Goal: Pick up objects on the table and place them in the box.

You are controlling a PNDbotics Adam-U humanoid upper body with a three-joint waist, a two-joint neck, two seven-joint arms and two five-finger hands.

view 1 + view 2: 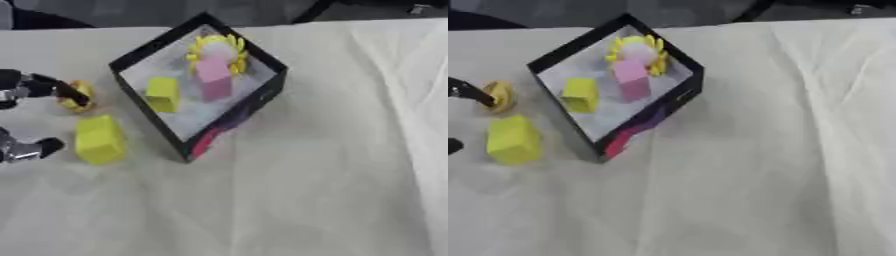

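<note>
The box (229, 116) in front of you is black-walled with a pale floor, open at the top, and turned corner-on, well to the right of the fingers (66, 90). Inside it you see a small yellow block (163, 93), a pink block (214, 78) standing upright, and a yellow ring-shaped piece (229, 50) behind the pink block. Outside it, a large yellow block (99, 139) lies just right of the lower fingertip (48, 146). A small round yellow-orange object (80, 93) sits beyond the upper finger.
</note>
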